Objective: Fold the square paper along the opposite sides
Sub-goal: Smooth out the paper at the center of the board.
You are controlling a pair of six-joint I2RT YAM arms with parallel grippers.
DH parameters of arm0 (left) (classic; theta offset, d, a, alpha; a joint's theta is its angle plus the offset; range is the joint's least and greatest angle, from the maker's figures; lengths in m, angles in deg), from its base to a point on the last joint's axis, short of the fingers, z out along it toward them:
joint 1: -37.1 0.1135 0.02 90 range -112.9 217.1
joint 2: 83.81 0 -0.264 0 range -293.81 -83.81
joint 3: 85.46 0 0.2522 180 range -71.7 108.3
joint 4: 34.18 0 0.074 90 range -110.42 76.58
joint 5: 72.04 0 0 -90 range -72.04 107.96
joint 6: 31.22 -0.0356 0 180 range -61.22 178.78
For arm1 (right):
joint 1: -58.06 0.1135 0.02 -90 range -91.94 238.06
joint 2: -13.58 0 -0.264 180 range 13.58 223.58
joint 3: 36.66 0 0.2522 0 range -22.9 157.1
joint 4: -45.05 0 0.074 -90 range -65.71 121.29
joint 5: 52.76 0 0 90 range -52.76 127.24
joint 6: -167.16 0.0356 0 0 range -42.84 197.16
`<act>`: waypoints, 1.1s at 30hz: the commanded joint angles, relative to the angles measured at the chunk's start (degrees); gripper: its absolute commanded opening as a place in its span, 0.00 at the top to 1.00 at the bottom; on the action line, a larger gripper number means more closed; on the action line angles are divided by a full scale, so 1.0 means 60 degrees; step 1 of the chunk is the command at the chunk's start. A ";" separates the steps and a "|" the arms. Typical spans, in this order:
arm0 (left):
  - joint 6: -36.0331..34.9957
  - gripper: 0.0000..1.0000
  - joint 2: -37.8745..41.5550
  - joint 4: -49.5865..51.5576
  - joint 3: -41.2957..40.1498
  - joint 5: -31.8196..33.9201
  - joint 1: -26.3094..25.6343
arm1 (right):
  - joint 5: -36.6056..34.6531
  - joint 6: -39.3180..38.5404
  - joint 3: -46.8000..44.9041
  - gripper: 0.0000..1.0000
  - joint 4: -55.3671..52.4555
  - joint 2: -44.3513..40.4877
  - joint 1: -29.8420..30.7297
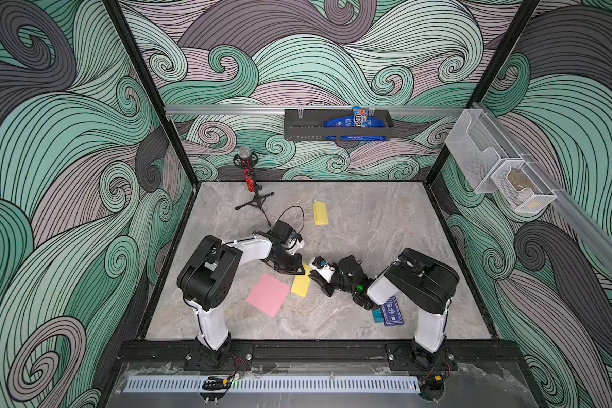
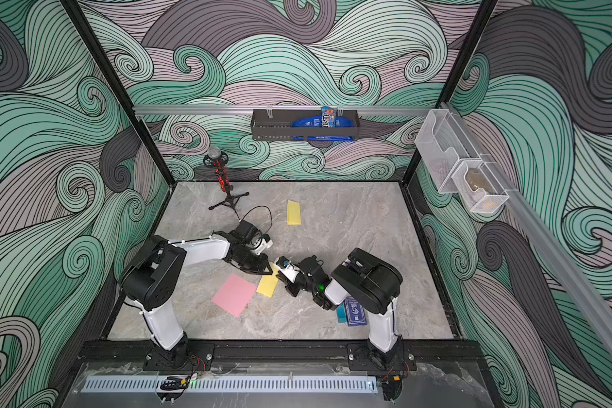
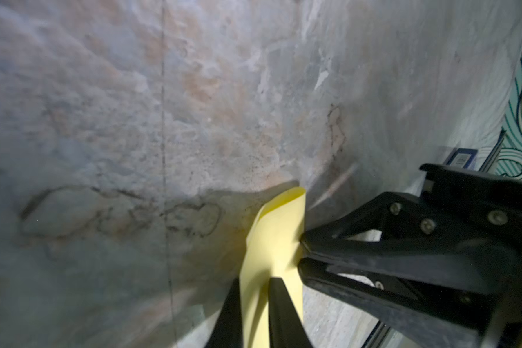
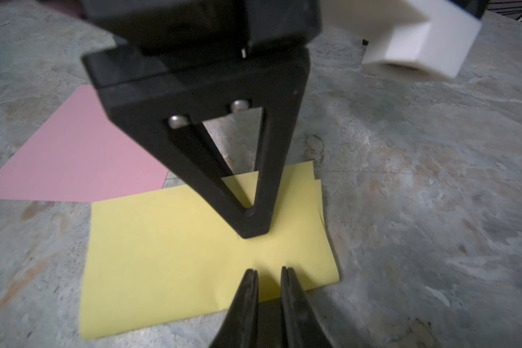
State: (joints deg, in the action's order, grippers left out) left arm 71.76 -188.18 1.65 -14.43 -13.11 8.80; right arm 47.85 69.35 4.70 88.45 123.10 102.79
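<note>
Only the top views take in the room. Wave-patterned walls in green, grey and mauve close three sides, a black basket hangs on the rear rail, and mesh bins sit on the right-hand wall. Both top views show the whole grey marbled tabletop; the wrist views give only mottled, veined patches of it.

A microphone stand stands at the back left. The pink paper lies flat and unfolded toward the front, left of centre. Just beside it lies the folded yellow paper, doubled into a rectangle under both arms' ends. A second folded yellow paper, farther back, shows in the top views alone.

From above the arms' ends crowd together and hide the finger gaps. The right wrist view shows the left gripper edge-on, its tip planted on the yellow sheet. The right gripper holds a narrow gap over the sheet's edge. The left wrist view shows the left arm's own fingers slightly apart, with yellow between them. Whether either arm pinches the sheet cannot be told.

A dark blue box lies by the right arm.
</note>
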 commanded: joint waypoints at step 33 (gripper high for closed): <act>0.0357 1.00 -0.0086 -0.0397 0.0021 0.0307 -0.0016 | 0.0209 -0.0569 0.0186 0.83 -0.0551 -0.0684 0.0527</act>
State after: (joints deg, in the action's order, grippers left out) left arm 73.29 -188.23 0.05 -14.43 -12.32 8.78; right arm 48.99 68.32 5.73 85.94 116.47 105.76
